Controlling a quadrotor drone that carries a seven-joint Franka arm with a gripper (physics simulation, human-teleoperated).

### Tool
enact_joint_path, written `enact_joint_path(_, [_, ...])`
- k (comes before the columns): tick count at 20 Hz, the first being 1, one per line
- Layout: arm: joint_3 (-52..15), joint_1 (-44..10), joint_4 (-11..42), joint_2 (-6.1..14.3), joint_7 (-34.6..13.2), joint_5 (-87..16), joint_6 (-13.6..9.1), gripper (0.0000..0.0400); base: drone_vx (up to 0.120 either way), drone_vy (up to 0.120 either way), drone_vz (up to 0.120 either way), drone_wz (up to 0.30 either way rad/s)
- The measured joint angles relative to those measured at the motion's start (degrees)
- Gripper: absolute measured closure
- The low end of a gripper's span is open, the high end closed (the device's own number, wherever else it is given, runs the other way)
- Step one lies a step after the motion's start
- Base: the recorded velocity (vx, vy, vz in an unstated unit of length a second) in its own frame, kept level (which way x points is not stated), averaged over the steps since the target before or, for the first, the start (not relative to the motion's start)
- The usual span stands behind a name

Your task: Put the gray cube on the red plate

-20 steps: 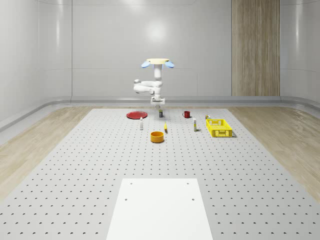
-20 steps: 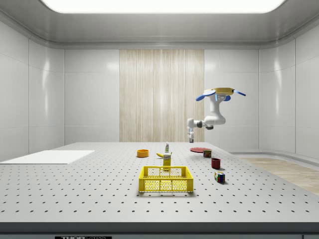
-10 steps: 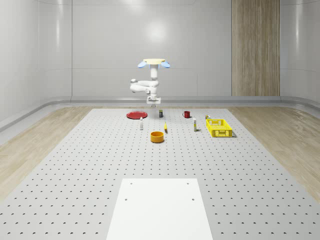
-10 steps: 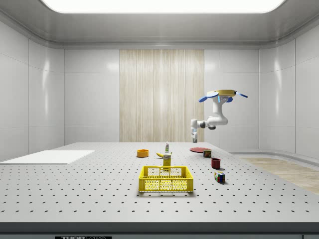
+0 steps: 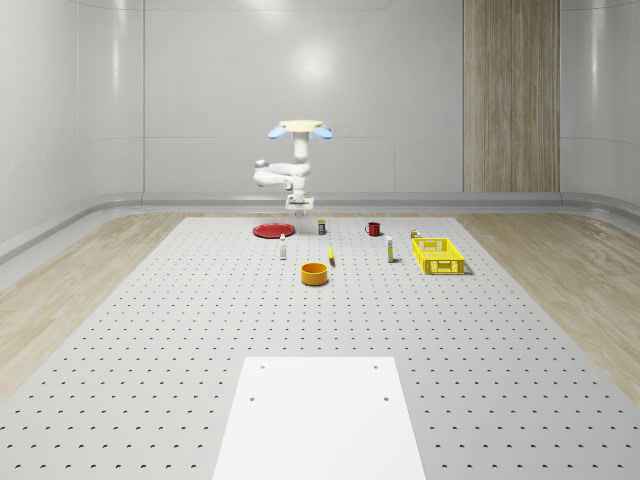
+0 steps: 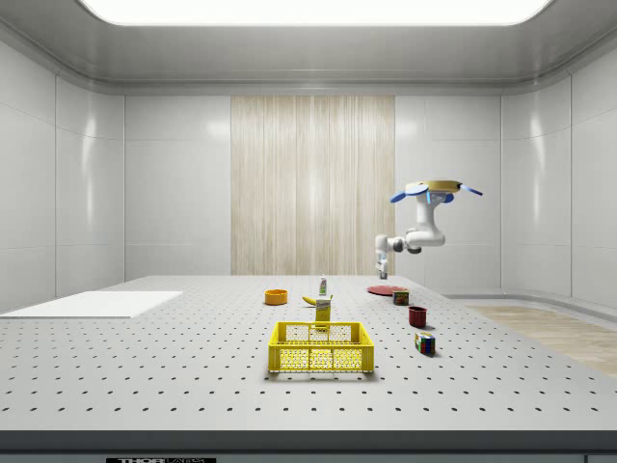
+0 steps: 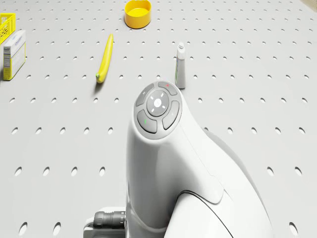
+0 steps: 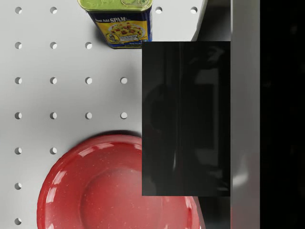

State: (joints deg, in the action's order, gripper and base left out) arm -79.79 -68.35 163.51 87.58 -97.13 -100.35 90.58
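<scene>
The drone [image 5: 299, 128] hovers upper centre in the whole-scene view. Its end effector [image 5: 299, 207], clenched on the cube [image 8: 186, 119], hangs above the plate's [image 5: 272, 230] edge. Centring, lowering and release remain.

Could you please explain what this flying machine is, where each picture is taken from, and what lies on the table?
It is a simulated quadrotor drone carrying a white jointed arm that ends in a two-fingered tool.

The whole-scene view looks down the perforated table; the side view looks across it. The drone view looks down past the arm, and the wrist view looks along the tool.

The drone hovers above the table's far end, with the tool hanging near the red plate. In the wrist view a dark gray cube sits right at the tool, over the plate's edge, apparently held.

Also on the table: a Spam can, banana, yellow bowl, small bottle, yellow crate and red mug.
</scene>
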Motion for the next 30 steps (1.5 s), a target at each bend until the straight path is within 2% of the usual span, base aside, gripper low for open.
enact_joint_path(5, [-0.04, -0.06, -0.01, 0.34, -0.05, 0.13, 0.31, 0.0150, -0.120, -0.120, -0.104, 0.000])
enact_joint_path(13, [-0.10, -0.15, -0.03, 0.82, -0.12, 0.33, 0.76, 0.0150, -0.120, -0.120, 0.000, 0.000])
enact_joint_path(16, [-0.12, -0.18, -0.03, 0.98, -0.14, 0.39, 0.91, 0.0150, 0.000, -0.120, -0.013, 0.000])
enact_joint_path(20, [-0.14, -0.22, -0.04, 1.18, -0.17, 0.47, 1.10, 0.0150, 0.000, -0.120, -0.100, 0.000])
enact_joint_path(30, [0.05, -0.33, -0.09, 1.64, -0.23, 0.41, 1.61, 0.0150, 0.000, -0.104, 0.000, 0.000])
